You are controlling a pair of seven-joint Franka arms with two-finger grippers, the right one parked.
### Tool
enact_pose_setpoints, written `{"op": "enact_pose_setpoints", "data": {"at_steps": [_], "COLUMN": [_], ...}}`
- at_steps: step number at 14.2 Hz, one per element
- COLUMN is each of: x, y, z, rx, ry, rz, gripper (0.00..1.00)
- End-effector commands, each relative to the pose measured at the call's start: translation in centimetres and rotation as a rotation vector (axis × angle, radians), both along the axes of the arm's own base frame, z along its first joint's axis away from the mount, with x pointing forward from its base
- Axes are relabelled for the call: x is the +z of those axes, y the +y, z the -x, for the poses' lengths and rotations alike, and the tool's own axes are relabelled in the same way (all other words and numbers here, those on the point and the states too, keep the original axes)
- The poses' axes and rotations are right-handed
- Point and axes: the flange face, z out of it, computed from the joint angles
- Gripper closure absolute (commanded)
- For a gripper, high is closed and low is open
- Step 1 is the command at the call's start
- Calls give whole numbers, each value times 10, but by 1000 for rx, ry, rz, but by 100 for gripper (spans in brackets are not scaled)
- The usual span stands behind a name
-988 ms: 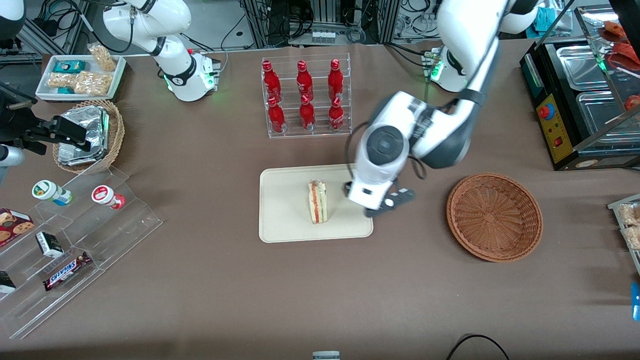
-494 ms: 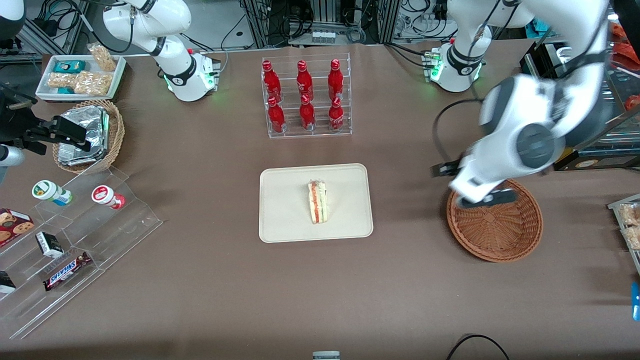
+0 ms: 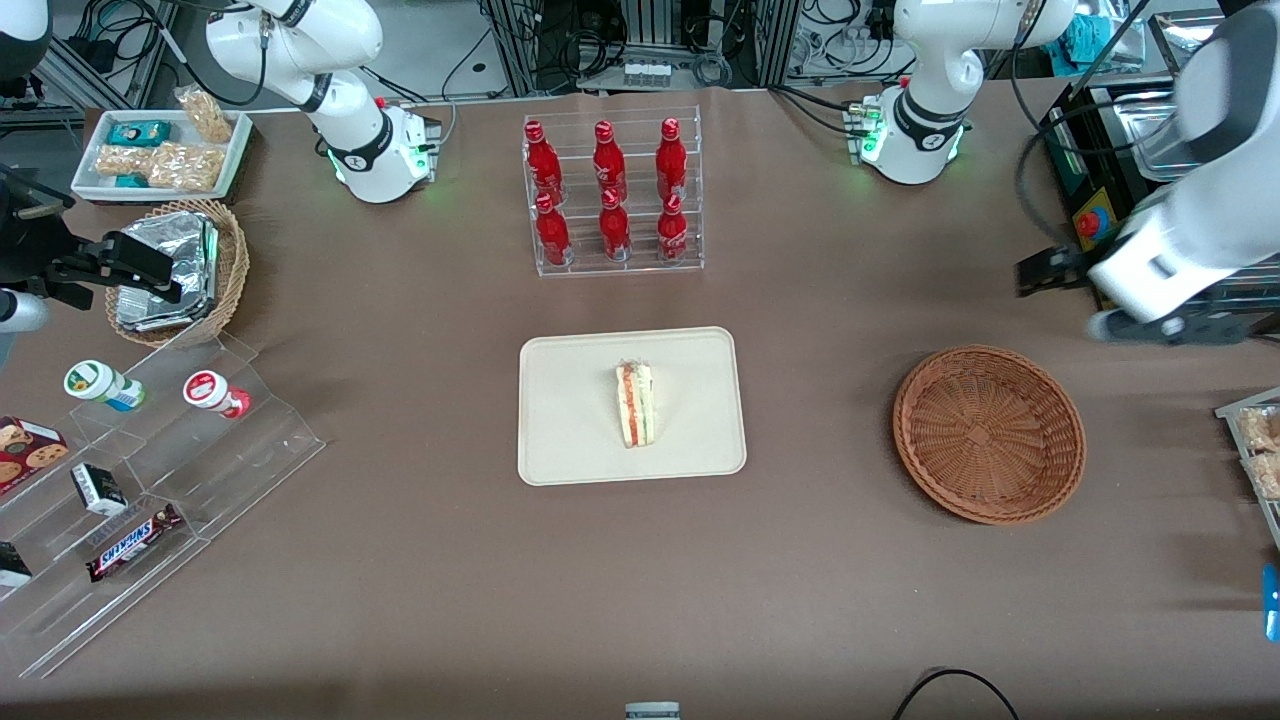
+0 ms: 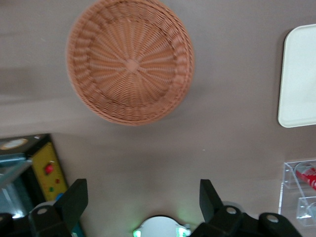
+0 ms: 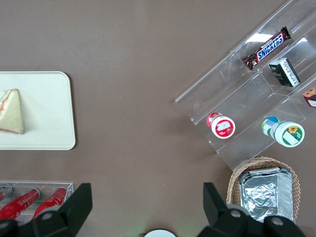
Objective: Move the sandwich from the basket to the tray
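you will find the sandwich [image 3: 635,404] lying on its side near the middle of the tray [image 3: 560,460], with its red-orange and green filling edge facing up. the basket [image 3: 988,433] sits well apart from the tray, toward the working arm's end, and holds nothing. the tool [image 4: 143,197] hangs high above the bench, off the basket toward the working arm's end, with its fingers [image 4: 74,200] spread wide and nothing between them. judged from this layout, the placement appears done. should you need to take the sandwich up again, treat it as light, soft and easily crushed: the bread will likely dent and the layers may slide apart. grip it across the two flat bread faces near the thick end, with gentle pressure, not at the thin point.
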Motion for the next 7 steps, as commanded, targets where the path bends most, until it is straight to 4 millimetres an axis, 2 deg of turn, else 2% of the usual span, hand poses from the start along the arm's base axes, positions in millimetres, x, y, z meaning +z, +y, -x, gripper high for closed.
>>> {"op": "enact_pose_setpoints", "data": {"at_steps": [1, 2, 4, 7], "x": [39, 51, 67, 66], "y": [24, 33, 39, 39], "z": [6, 5, 4, 5], "rx": [-9, 8, 22, 35], "ry": [-62, -90, -122, -119], "rz": [-6, -7, -6, 1], "gripper": [0, 0, 0, 0]}}
